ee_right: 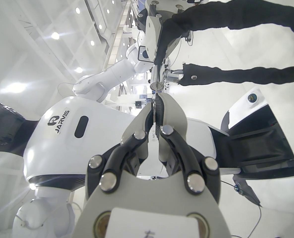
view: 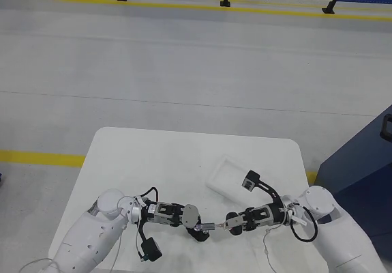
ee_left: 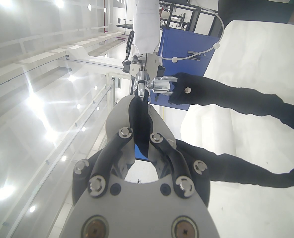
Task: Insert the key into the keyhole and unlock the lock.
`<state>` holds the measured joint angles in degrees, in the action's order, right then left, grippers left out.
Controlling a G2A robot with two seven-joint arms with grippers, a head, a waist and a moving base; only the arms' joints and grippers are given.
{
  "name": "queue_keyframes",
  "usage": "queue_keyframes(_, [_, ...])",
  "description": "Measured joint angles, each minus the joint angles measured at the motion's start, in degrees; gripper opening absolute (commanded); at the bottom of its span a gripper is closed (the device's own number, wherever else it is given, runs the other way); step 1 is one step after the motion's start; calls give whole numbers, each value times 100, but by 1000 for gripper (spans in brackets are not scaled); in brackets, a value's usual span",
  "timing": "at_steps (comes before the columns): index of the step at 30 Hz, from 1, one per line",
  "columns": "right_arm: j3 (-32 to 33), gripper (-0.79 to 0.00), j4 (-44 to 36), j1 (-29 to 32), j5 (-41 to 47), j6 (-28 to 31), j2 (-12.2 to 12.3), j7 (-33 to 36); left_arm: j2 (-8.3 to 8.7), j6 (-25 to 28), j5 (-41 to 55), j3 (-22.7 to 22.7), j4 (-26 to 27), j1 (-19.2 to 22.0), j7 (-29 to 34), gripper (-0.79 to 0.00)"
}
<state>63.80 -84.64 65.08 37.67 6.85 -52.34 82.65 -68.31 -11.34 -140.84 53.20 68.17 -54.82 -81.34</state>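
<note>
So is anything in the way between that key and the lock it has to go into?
Nothing visible does. The right gripper pinches the key, and its tip meets the silver lock, which the left gripper holds by its black cable. The cable loops off to the side, clear of them. Whether the key is inside, I cannot tell.
</note>
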Motion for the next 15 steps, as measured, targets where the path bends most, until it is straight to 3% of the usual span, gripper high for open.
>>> queue_keyframes(15, [-209,-785,309,-115,582,-889,-81,226,0,0,0,0,0,0,0,-785])
